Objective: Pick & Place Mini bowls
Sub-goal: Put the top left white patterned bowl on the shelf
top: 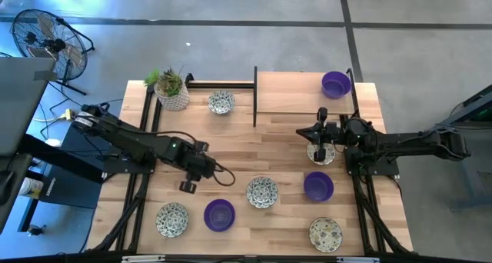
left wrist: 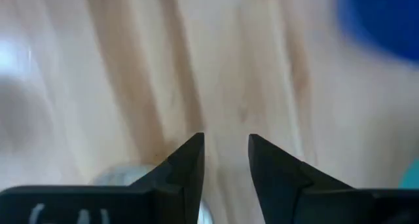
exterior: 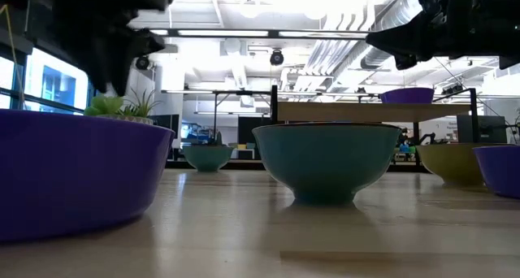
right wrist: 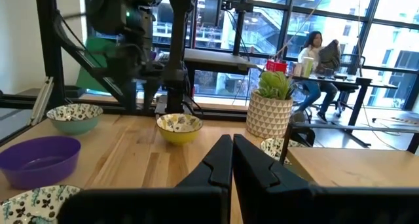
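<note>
- Left gripper [top: 187, 186]: poised over bare wood with a clear gap between its two fingers [left wrist: 186, 162]; nothing sits between them.
- Nearest bowls to the left gripper: a purple mini bowl [top: 219, 214] just beside it toward the front edge, a patterned mini bowl [top: 172, 219] near it on the same side, and a second patterned bowl [top: 262, 191] near it toward the table's middle.
- Right gripper [top: 320, 151]: fingers pressed together, empty, hanging over a patterned bowl [top: 320, 153] that shows partly beneath it.
- Around the right gripper: a purple bowl [top: 318, 186] near it toward the front, and a patterned bowl [top: 325, 233] well apart at the front edge.
- Raised wooden shelf [top: 292, 94]: carries one purple bowl [top: 336, 84]; another patterned bowl [top: 221, 102] rests on the table beside the potted plant [top: 171, 90].
- Progress, as judged: if the shelf is the destination, one bowl is placed and seven remain on the table; neither arm carries anything.
</note>
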`<state>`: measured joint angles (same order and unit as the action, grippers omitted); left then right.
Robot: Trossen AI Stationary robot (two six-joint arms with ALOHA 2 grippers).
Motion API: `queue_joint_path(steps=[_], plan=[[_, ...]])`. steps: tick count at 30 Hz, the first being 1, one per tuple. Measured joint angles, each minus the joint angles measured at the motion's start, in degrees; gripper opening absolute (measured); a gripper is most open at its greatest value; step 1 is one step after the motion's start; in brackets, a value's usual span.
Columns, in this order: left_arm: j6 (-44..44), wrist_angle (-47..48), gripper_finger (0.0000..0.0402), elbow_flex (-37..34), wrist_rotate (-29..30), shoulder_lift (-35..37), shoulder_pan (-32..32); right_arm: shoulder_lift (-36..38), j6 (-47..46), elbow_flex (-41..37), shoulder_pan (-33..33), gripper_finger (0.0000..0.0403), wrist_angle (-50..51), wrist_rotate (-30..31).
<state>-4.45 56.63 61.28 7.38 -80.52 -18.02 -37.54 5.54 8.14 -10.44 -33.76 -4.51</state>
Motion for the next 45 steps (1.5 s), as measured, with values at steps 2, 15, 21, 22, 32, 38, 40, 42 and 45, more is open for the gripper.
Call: queue_joint_path(steps=[2, 15, 21, 22, 32, 38, 40, 42, 45], plan=[[-0.5, 1.6, 0.0123, 0.0, 0.4, -0.9, 0.0, 0.0, 0.0, 0.0, 0.0, 0.0002, 0.0, 0.0], [-9.4, 6.6, 0.0203, -2.3, 3.3, -4.1, 0.0, -0.1, -0.1, 0.0, 0.0, 0.0002, 0.1, 0.0], [-9.3, 5.3, 0.0201, -4.5, 4.4, -3.9, 0.0, -0.3, 0.0, 0.0, 0.0, 0.0002, 0.1, 0.0], [-9.3, 4.7, 0.0198, -5.1, 4.1, -3.9, 0.0, -0.3, 0.0, 0.0, 0.0, 0.0002, 0.0, 0.0], [-10.4, 3.8, 0.019, -8.6, 4.8, -3.9, 0.0, -0.3, 0.0, 0.0, 0.0, 0.0001, 0.0, 0.0], [-10.7, 1.7, 0.019, -10.7, 5.5, -3.9, 0.0, -0.3, 0.4, 0.0, 0.0, 0.0001, 0.0, 0.0], [-11.3, 1.4, 0.0189, -11.4, 5.6, -3.9, 0.0, -0.3, 0.5, 0.0, 0.0, 0.0001, 0.0, 0.0], [-12.3, 0.9, 0.0183, -12.5, 6.4, -3.9, 0.0, -0.3, 0.5, 0.0, 0.0, 0.0002, 0.0, 0.0], [-13.3, -1.1, 0.0161, -13.9, 6.6, -3.9, 0.0, -0.3, 0.5, 0.0, 0.0, 0.0001, 0.0, 0.0]])
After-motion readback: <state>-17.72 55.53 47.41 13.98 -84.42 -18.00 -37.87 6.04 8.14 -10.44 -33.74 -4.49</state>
